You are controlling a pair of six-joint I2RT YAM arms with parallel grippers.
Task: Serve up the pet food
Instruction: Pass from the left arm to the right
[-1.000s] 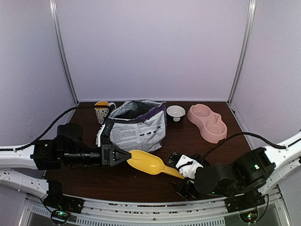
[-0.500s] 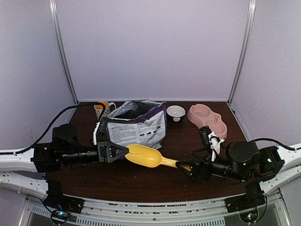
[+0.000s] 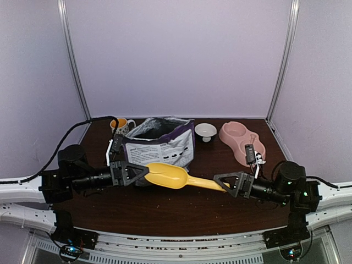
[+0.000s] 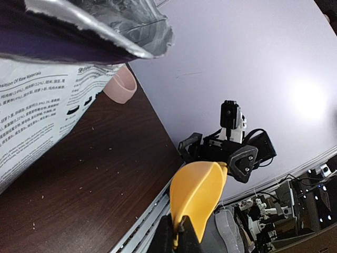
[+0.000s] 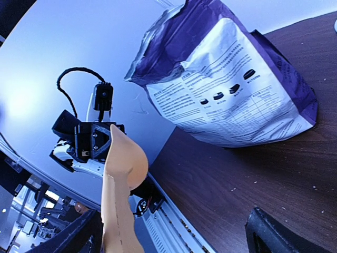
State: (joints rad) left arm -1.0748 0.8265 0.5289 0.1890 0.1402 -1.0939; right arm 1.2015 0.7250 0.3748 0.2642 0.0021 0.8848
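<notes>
Plainly the pet food itself is hidden: no pellet shows in any view, only its bag (image 3: 159, 147), which stands in the upper middle of the desk (image 3: 165, 214). Its torn top is open, but from above only grey foil is seen inside. In the left wrist view that foil shows at the top, left of the middle, cut off by the frame. Small crumbs lie on the desk; what they are I cannot tell.

The bag is just behind the left fingers (image 3: 144, 170) and well apart from the right fingers (image 3: 224, 186). The left fingers are clenched on the rim of the yellow scoop (image 3: 168, 176), which hangs above the desk. The right fingers are spread wide, released, with the handle end between them. Whether the handle touches one of them I cannot tell.

Only the top view shows the pink bowl (image 3: 242, 144) whole, the white dish (image 3: 205, 130) and the mug (image 3: 122, 125). Whether anything lies in the scoop cannot be made out.
</notes>
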